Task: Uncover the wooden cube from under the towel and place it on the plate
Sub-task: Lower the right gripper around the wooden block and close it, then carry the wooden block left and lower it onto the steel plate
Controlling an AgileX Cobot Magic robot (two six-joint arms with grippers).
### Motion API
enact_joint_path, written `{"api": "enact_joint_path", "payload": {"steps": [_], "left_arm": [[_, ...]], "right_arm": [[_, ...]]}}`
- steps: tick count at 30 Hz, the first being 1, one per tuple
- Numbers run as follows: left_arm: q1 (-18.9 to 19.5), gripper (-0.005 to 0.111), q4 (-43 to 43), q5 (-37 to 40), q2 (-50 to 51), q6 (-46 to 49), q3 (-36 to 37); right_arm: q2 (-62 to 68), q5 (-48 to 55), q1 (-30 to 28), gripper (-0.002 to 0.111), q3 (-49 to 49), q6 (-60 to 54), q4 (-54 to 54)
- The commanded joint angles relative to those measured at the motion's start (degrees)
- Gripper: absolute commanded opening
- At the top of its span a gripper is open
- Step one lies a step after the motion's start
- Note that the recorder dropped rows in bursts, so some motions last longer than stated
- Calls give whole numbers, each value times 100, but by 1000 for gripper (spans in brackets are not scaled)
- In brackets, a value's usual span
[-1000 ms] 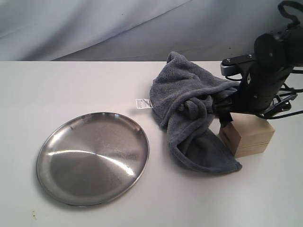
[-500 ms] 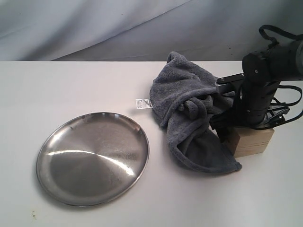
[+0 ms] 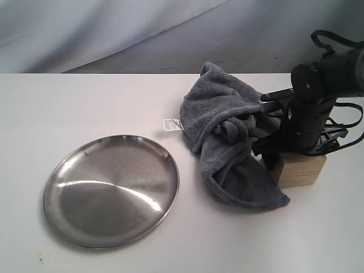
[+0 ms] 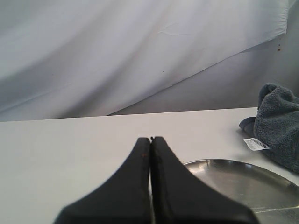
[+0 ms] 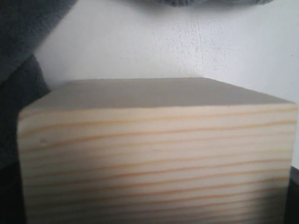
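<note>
The pale wooden cube (image 3: 301,170) sits uncovered on the table at the right, just beside the towel's edge. My right gripper (image 3: 293,149) is down over it, fingers straddling its sides. In the right wrist view the cube's grained face (image 5: 154,149) fills the space between the fingers, with a dark finger edge (image 5: 295,196) against its side. The blue-grey towel (image 3: 227,119) lies bunched to the cube's left. The steel plate (image 3: 108,187) rests empty at the front left. My left gripper (image 4: 151,138) is shut on nothing, beside the plate (image 4: 243,182).
The towel's white care label (image 3: 172,124) points toward the plate. A grey cloth backdrop (image 3: 142,34) hangs behind the table's far edge. Bare white tabletop (image 3: 85,102) stretches across the left and in front of the cube.
My right gripper has dropped lower onto the cube and shifted slightly left. The cube has turned a little squarer under it. Towel and plate have not moved.
</note>
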Motion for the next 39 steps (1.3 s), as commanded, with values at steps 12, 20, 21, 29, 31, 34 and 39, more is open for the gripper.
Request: {"api": "enact_joint_path", "payload": {"steps": [12, 20, 21, 29, 31, 34, 39], "left_arm": [[-28, 0, -10, -12, -24, -14, 25], [-28, 0, -10, -12, -24, -14, 25], [-28, 0, -10, -12, -24, -14, 25], [-28, 0, -10, -12, -24, -14, 25], [-28, 0, -10, -12, -24, -14, 25], [-28, 0, -10, -12, -24, -14, 25], [-28, 0, -10, -12, -24, -14, 25]], "right_arm": [[-233, 191, -44, 0, 34, 123, 18], [-995, 345, -33, 0, 34, 123, 80], [-1086, 409, -33, 0, 34, 123, 84], [-1600, 760, -33, 0, 34, 63, 131], [-1675, 839, -33, 0, 34, 63, 131], [-1698, 909, -33, 0, 34, 36, 189], [-1698, 863, 169, 0, 34, -362, 520]]}}
